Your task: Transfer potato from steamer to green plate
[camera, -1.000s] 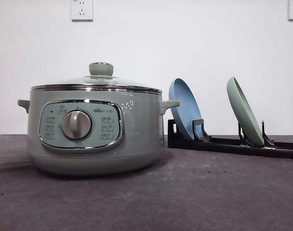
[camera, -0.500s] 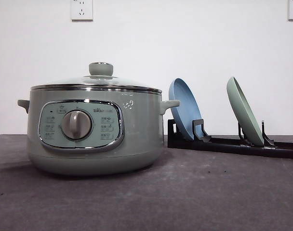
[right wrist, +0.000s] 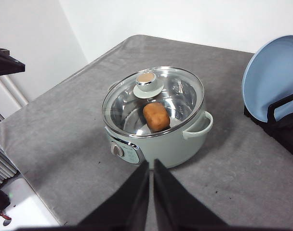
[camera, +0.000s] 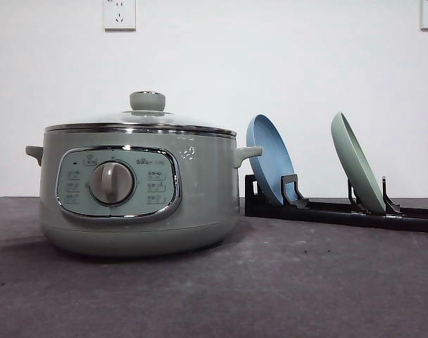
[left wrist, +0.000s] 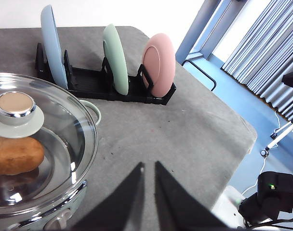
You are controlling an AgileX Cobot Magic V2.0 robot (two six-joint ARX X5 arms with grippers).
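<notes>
Potato [right wrist: 156, 116] lay inside the steamer [camera: 136, 190], seen through the glass lid [right wrist: 153, 101] as an orange-brown lump on the shiny metal floor of the pot, just beside the lid's green knob [right wrist: 147, 84]. From the left wrist camera the same potato [left wrist: 16, 155] showed under the glass, partly tucked below the knob [left wrist: 16, 113]. The lid sat closed on the steamer's chrome rim. In the front view the steamer stood on the grey table [camera: 284, 282] towards the left, its silver dial [camera: 112, 182] facing the camera and a small handle on each side.

To the right of the steamer a black dish rack [camera: 341, 210] held the plates on edge. The blue plate [camera: 270, 160] stood nearest the steamer, the green plate [camera: 357, 163] in the next slot, leaning back, and the pink plate [left wrist: 158, 65] at the far end of the rack. The three plates were apart from one another, each in its own slot, and the rack was separate from the pot.

The left gripper [left wrist: 149, 168] hung above the table near the steamer's rim, its dark fingers almost together with only a thin slit between the tips, holding nothing. The right gripper [right wrist: 150, 166] hovered well above the table in front of the steamer, its fingers likewise nearly closed on a narrow gap and empty. Two wall sockets [camera: 120, 14] sat high on the white wall behind.
</notes>
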